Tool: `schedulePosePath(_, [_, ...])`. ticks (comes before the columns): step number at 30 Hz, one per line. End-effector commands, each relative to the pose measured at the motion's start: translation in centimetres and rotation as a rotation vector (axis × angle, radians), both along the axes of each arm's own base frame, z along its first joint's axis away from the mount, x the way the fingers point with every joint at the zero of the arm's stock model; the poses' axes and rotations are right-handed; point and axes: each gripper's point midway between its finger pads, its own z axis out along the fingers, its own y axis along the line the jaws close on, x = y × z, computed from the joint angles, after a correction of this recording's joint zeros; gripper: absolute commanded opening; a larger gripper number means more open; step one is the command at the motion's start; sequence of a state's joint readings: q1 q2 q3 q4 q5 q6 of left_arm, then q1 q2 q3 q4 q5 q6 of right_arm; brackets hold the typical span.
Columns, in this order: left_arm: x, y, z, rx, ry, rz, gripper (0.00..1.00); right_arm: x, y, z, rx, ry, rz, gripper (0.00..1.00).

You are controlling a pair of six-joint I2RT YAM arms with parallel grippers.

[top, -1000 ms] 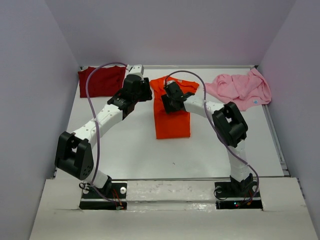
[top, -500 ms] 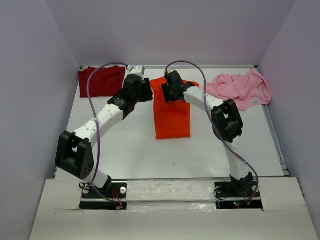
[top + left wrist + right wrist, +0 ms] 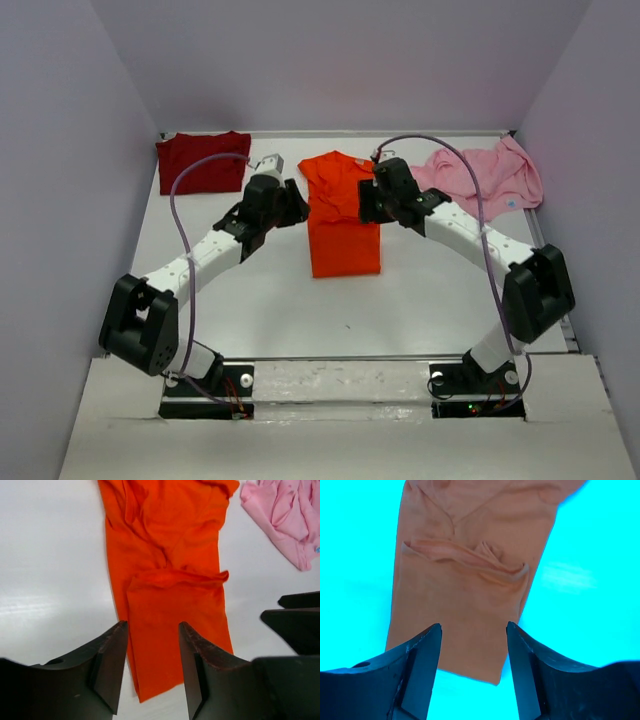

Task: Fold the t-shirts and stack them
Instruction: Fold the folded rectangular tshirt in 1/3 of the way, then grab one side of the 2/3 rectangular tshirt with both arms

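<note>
- A white table point(image 3: 250, 300) is viewed from above.
- The orange t-shirt point(image 3: 340, 215), folded into a long strip, is laid between both grippers, likely ready for a crosswise fold.
- The pink t-shirt point(image 3: 480, 178) is crumpled beyond the right gripper point(image 3: 473, 626).
- The maroon t-shirt point(image 3: 203, 162) is folded outside the left gripper point(image 3: 152, 625).
- Both grippers are held spread, with nothing grasped.

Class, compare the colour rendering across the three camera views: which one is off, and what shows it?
Right wrist view: heavy cyan cast; the table reads turquoise and the orange t-shirt looks pale peach. Left wrist view: colours natural, shirt vivid orange, a soft glare band on the table at left. Top external view: even light, natural colour.
</note>
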State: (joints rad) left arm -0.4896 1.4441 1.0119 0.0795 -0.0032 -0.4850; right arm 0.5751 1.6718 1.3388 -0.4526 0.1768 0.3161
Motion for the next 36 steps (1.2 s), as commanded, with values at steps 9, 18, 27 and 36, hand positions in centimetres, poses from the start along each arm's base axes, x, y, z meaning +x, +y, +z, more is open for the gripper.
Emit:
schedulePosePath(9, [-7.4, -3.0, -6.6, -0.181, 0.103, -0.038, 0.52, -8.4, -3.3, -4.9, 0.220, 0.052, -0.123, 0.74])
schedulePosePath(18, [-8.9, -4.4, -11.7, -0.178, 0.194, -0.048, 0.52, -9.9, -4.0, -9.3, 0.217, 0.121, -0.163, 0.79])
schedulePosePath(27, [-9.0, -3.4, -14.4, -0.026, 0.239, -0.002, 0.68, -8.7, -3.4, -10.1, 0.195, 0.120, -0.157, 0.79])
schedulePosePath(36, [-9.9, -1.3, -12.7, 0.112, 0.239, 0.039, 0.68, -7.5, -2.7, -11.1, 0.186, 0.124, -0.157, 0.79])
